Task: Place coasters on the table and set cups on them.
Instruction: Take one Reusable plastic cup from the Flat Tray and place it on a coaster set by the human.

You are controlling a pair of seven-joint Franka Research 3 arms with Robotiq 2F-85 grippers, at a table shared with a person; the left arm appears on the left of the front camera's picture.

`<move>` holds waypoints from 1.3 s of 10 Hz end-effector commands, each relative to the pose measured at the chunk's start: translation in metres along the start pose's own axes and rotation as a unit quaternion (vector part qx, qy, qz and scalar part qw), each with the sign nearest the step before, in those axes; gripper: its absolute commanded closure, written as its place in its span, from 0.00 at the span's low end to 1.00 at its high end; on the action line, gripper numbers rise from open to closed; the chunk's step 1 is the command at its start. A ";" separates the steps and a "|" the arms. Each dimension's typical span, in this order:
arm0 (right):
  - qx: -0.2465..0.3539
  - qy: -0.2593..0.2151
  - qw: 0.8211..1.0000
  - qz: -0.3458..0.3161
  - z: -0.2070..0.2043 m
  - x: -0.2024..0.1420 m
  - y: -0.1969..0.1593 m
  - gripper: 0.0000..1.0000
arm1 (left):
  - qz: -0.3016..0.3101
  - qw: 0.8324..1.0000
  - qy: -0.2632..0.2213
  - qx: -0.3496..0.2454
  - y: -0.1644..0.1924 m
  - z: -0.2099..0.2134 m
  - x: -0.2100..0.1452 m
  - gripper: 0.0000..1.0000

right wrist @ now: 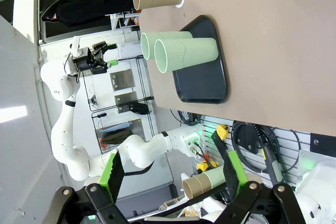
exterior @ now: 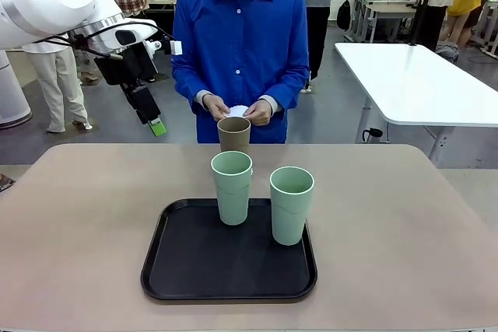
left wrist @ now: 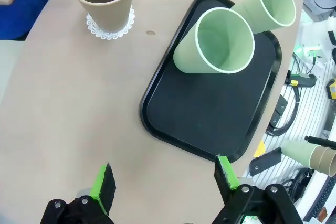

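- Working across the tabletop (exterior: pixel 78 231), we judge one setting of three done; the next wants bare space at the far side, left or right of the finished one and clear of the black tray (exterior: pixel 179 274).
- On that tray, toward the far right, stand the left mint cup (exterior: pixel 232 188) and the right mint cup (exterior: pixel 291 206), close together; we should close on one around its wall from its outer side, so its neighbour is not knocked.
- Just beyond the tray, the tan cup (exterior: pixel 233 135) stands upright on its coaster (left wrist: pixel 110 32).
- Above the far edge, the person's hands (exterior: pixel 258 112) hold white coasters (exterior: pixel 237 110); we should wait until one lies flat.
- High at the far left, the left jaws hang wide open and empty; the right jaws gape empty too.
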State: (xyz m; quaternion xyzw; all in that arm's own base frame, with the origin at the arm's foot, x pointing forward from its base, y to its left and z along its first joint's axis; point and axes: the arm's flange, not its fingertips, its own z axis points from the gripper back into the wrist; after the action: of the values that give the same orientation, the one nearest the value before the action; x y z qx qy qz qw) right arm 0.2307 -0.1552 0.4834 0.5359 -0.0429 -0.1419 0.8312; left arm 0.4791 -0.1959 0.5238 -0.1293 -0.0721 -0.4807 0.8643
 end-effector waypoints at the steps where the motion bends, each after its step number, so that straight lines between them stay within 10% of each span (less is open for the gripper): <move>1: 0.011 0.001 1.000 0.003 0.000 0.001 0.001 0.00 | 0.000 1.000 0.000 0.000 0.000 0.000 0.000 0.00; 7: 0.011 0.001 1.000 0.003 0.000 0.001 0.001 0.00 | 0.222 0.975 0.027 0.017 0.013 -0.018 -0.164 0.00; 10: 0.011 0.001 1.000 0.003 0.000 0.001 0.001 0.00 | 0.274 0.958 0.000 0.082 0.007 -0.016 -0.191 0.00; 12: 0.011 0.001 1.000 0.003 0.000 0.001 0.001 0.00 | 0.262 0.964 0.008 0.039 0.016 -0.017 -0.195 0.00; 13: 0.011 0.001 1.000 0.003 0.000 0.001 0.001 0.00 | 0.208 0.968 -0.105 -0.095 0.024 0.001 -0.211 0.00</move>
State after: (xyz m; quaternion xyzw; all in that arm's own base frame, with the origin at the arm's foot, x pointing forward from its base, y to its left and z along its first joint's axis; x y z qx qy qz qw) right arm 0.2309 -0.1556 0.4830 0.5360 -0.0424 -0.1428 0.8309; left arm 0.3890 -0.0318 0.4615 -0.1568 -0.0677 -0.2479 0.9536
